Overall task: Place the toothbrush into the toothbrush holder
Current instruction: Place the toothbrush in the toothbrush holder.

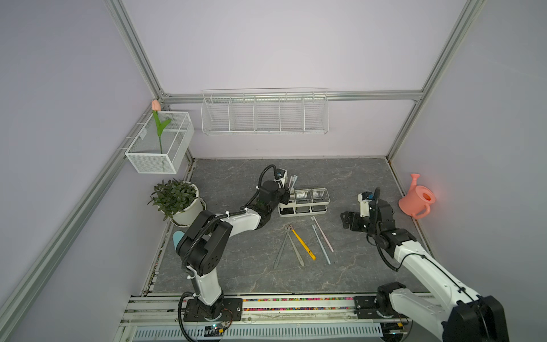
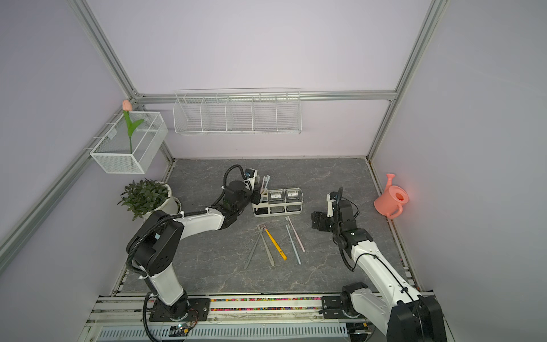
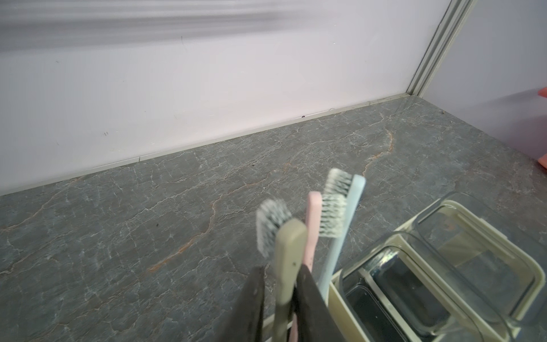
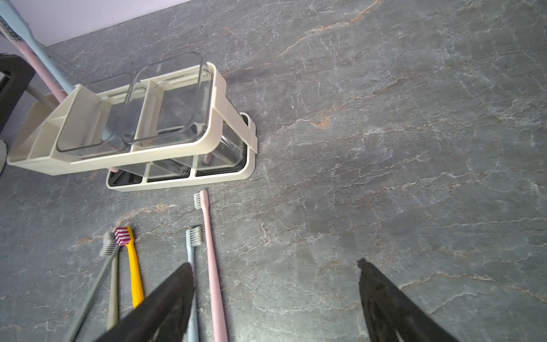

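Toothbrush (image 3: 290,251) stood at one end of the holder (image 4: 217,88), jaws of my left gripper (image 3: 281,266) slightly parted round it to let go, my right gripper (image 4: 274,262) wide open, empty.

On the left wrist camera the olive toothbrush (image 3: 288,254) is blurred, its lower handle partly hidden between the fingers (image 3: 251,308) of the left gripper (image 3: 281,266), so I cannot judge the grip; the watering can (image 3: 543,92) is cropped at the edge.
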Robot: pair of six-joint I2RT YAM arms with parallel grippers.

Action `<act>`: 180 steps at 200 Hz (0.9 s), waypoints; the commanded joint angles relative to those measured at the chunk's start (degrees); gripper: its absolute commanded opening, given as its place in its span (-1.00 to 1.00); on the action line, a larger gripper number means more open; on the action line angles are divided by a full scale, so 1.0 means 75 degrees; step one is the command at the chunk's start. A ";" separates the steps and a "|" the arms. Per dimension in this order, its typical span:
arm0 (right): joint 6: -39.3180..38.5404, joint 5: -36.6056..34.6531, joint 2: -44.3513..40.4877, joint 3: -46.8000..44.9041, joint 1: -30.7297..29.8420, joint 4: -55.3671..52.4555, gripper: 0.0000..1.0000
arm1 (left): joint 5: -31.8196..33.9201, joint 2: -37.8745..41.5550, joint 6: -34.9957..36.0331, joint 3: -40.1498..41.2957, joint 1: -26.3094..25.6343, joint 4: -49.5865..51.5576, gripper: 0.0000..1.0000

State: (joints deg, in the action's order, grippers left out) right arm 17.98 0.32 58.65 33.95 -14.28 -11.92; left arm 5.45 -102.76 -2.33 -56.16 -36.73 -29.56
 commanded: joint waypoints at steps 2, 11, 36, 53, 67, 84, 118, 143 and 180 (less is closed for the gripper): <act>0.0058 0.0122 0.0012 0.0043 0.0051 0.0030 0.77 | -0.0099 0.0178 0.0045 0.0139 0.0011 -0.0078 -0.52; 0.0058 0.0122 0.0008 0.0043 0.0053 0.0030 0.77 | -0.0097 0.0183 0.0047 0.0141 0.0007 -0.0079 -0.52; 0.0058 0.0124 -0.0001 0.0031 0.0053 0.0019 0.77 | -0.0118 0.0207 0.0059 0.0141 0.0010 -0.0078 -0.51; 0.0054 0.0122 -0.0003 0.0008 0.0053 0.0019 0.77 | -0.0119 0.0257 0.0060 0.0152 0.0007 -0.0084 -0.50; 0.0053 0.0088 0.0003 -0.0004 0.0052 0.0013 0.77 | -0.0118 0.0276 0.0053 0.0163 0.0003 -0.0087 -0.49; 0.0041 0.0100 0.0011 -0.0004 0.0052 0.0016 0.77 | -0.0129 0.0311 0.0070 0.0163 0.0002 -0.0062 -0.47; 0.0035 0.0167 0.0077 -0.0004 0.0047 0.0041 0.77 | -0.0116 0.0396 0.0077 0.0199 0.0011 -0.0088 -0.47; 0.0029 0.0187 0.0125 0.0007 0.0048 0.0065 0.77 | -0.0109 0.0470 0.0092 0.0211 0.0006 -0.0099 -0.47; 0.0035 0.0202 0.0159 -0.0004 0.0048 0.0090 0.77 | -0.0092 0.0549 0.0105 0.0228 0.0009 -0.0084 -0.46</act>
State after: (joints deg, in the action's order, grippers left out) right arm 17.98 1.17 59.22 33.95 -14.26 -11.90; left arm 5.04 -100.60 -2.28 -55.16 -36.75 -29.67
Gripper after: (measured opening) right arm 0.887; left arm 0.269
